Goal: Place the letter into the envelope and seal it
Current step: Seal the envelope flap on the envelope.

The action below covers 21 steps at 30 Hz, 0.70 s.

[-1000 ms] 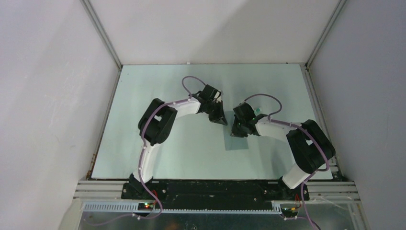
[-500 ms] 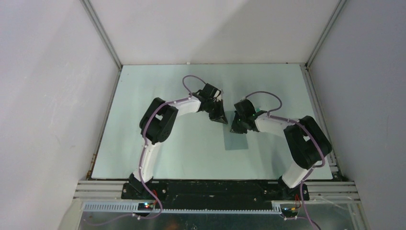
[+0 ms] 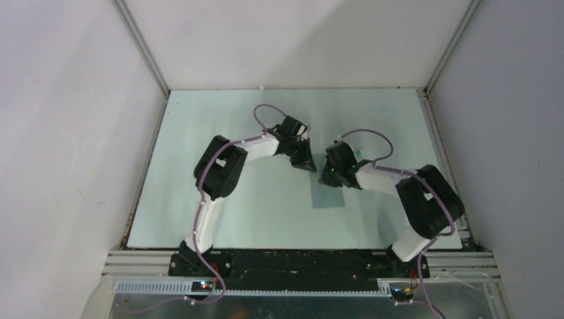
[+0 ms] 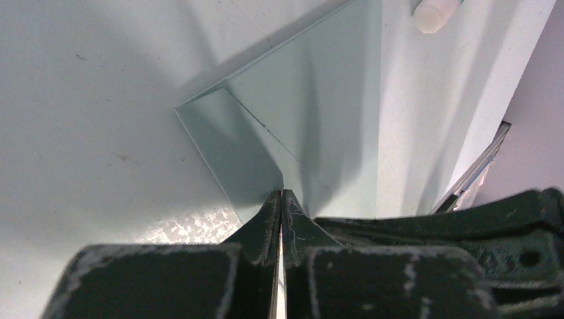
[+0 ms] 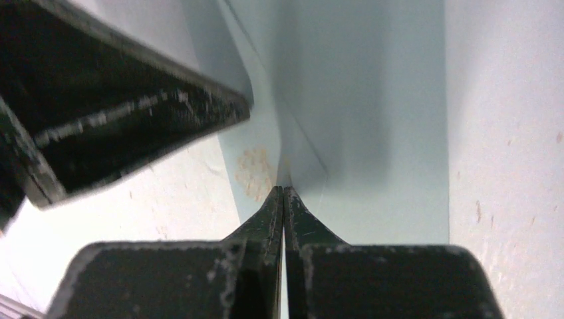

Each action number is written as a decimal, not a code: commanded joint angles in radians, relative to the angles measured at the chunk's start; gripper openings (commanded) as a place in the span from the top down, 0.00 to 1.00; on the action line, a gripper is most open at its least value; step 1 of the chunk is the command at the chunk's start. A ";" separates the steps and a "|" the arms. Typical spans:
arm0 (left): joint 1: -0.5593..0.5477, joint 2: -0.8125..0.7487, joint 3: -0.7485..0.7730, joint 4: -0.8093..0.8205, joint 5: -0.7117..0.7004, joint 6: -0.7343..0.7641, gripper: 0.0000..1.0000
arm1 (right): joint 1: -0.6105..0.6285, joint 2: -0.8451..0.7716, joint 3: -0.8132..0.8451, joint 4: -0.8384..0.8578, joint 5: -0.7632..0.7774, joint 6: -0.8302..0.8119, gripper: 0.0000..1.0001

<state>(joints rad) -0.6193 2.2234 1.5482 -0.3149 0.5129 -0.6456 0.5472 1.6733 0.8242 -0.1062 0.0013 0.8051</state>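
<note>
Your left claw (image 4: pixel 281 194) and right claw (image 5: pixel 283 189) are closed tight on nothing, tips touching the envelope (image 4: pixel 319 113). Press down evenly, without dragging it.

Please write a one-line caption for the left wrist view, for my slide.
Left gripper, jaws shut, tips at the teal-grey envelope; a white stick lies beyond.
</note>
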 commanded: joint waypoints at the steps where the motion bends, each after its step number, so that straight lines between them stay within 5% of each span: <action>1: -0.004 0.019 -0.008 -0.018 -0.001 0.031 0.96 | 0.064 -0.042 -0.100 -0.107 0.011 0.006 1.00; 7: -0.005 0.018 -0.008 -0.019 -0.001 0.033 0.96 | 0.095 -0.058 -0.101 -0.107 0.021 0.012 1.00; 15: -0.005 0.009 -0.008 -0.031 -0.005 0.040 0.96 | -0.026 -0.001 -0.048 -0.079 0.040 -0.028 1.00; 21: 0.005 0.011 -0.001 -0.040 -0.002 0.049 0.96 | 0.050 -0.022 -0.083 -0.118 0.037 -0.091 1.00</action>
<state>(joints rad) -0.6193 2.2238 1.5482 -0.3157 0.5175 -0.6350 0.5549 1.6276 0.7784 -0.1299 -0.0525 0.7952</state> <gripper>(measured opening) 0.042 0.005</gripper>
